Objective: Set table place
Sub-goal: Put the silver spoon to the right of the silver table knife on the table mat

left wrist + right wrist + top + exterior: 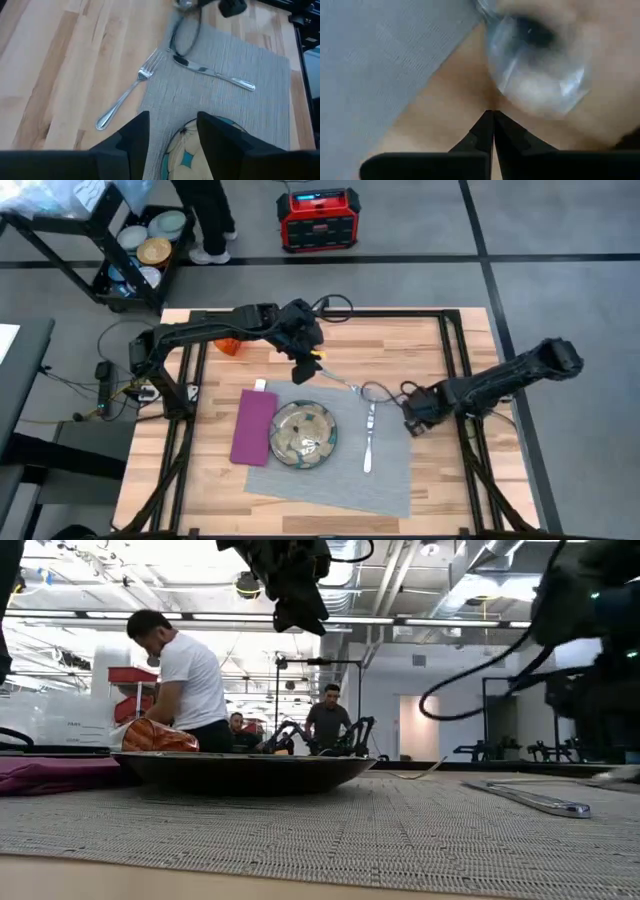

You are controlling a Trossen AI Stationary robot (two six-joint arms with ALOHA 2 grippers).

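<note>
Steel fork (131, 89): half off the placemat (235, 110), easily skidded.
Left gripper (172, 137): held spread, empty, above the plate (303, 434).
Right gripper (493, 131): pinched closed on nothing; spoon (540, 70) could be knocked.

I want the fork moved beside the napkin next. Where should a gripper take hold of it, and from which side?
Probably the handle's middle, from straight above. The fork lies flat, its tines on the placemat edge and its handle out on bare table, so nothing crowds that part. The left gripper, open above the plate, is closest.

Red power unit (318, 219) and dish-laden cart (140, 250) beyond the table
</note>
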